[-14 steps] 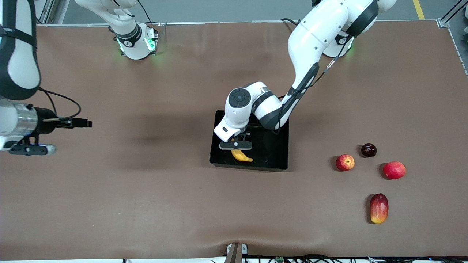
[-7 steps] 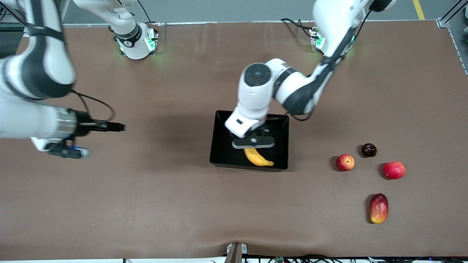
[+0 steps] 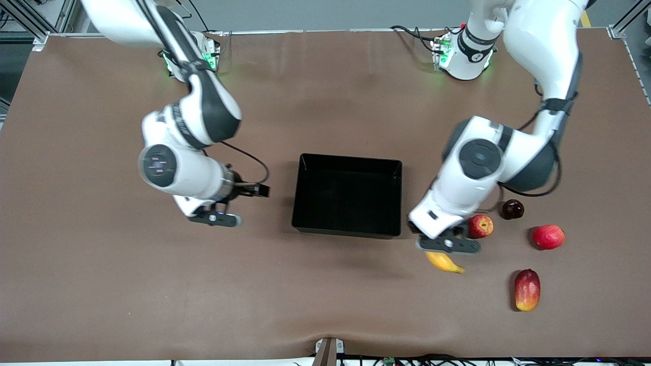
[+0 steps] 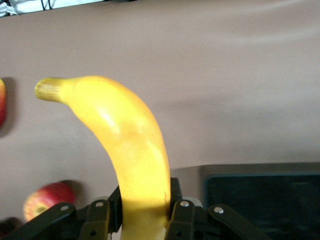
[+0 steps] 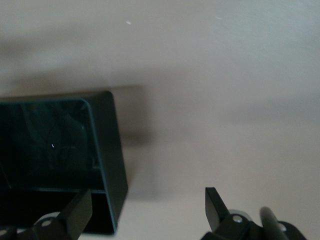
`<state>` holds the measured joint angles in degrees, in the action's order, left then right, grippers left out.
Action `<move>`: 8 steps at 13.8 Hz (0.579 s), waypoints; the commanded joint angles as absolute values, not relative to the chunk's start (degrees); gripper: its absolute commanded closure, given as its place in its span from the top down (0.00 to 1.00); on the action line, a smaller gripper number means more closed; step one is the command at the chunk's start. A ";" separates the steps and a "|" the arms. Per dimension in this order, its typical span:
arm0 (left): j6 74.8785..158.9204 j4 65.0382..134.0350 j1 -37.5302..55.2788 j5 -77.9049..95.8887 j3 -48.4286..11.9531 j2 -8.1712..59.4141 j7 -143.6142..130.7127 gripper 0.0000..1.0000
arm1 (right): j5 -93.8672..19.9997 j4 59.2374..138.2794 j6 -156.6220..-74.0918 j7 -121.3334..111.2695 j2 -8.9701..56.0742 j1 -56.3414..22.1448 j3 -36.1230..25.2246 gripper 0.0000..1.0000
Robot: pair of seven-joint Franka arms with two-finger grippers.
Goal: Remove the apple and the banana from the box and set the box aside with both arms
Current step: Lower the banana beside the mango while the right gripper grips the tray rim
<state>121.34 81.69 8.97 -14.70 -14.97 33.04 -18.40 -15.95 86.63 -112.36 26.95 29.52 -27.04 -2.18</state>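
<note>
The black box (image 3: 348,223) sits mid-table with nothing in it. My left gripper (image 3: 447,245) is shut on the yellow banana (image 3: 445,263) and holds it in the air over the bare table, between the box and the small red apple (image 3: 480,226). In the left wrist view the fingers (image 4: 182,215) clamp the banana (image 4: 125,145), with the apple (image 4: 47,200) and a box corner (image 4: 265,200) below. My right gripper (image 3: 213,218) is open and empty, beside the box toward the right arm's end. The right wrist view shows its spread fingers (image 5: 215,205) over the box wall (image 5: 107,145).
Toward the left arm's end lie a dark plum (image 3: 512,209), a plain red round fruit (image 3: 548,237) and a red-yellow mango (image 3: 527,290), the mango nearest the front camera. The brown table (image 3: 152,295) stretches wide around the box.
My left gripper lifted the banana out of the box and carried it toward the left arm's end, next to the apple. My right arm swung in from the table's end to beside the box.
</note>
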 commanded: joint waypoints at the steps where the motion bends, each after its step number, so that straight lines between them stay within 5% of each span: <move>1: 120.76 82.53 4.41 -14.24 -15.64 34.09 -7.43 0.00 | -16.79 85.43 -118.54 31.36 34.35 -31.19 -2.90 1.00; 6: 121.64 82.18 -3.15 -14.85 -15.29 39.45 14.81 0.00 | -16.26 85.43 -124.34 34.18 39.10 -35.16 -2.99 1.00; 7: 122.25 82.18 -3.95 -14.77 -15.29 40.33 18.68 0.00 | -16.35 85.43 -125.15 34.10 39.89 -35.33 -2.99 0.94; 8: 122.95 82.18 -5.09 -14.77 -15.21 41.04 21.50 0.00 | -16.96 85.34 -125.16 34.01 40.42 -35.24 -2.90 0.59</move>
<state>121.93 82.77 -3.57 -14.70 -14.73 39.77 15.95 -15.94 86.56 -124.88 33.24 39.15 -34.99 -2.26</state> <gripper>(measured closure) 0.643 0.057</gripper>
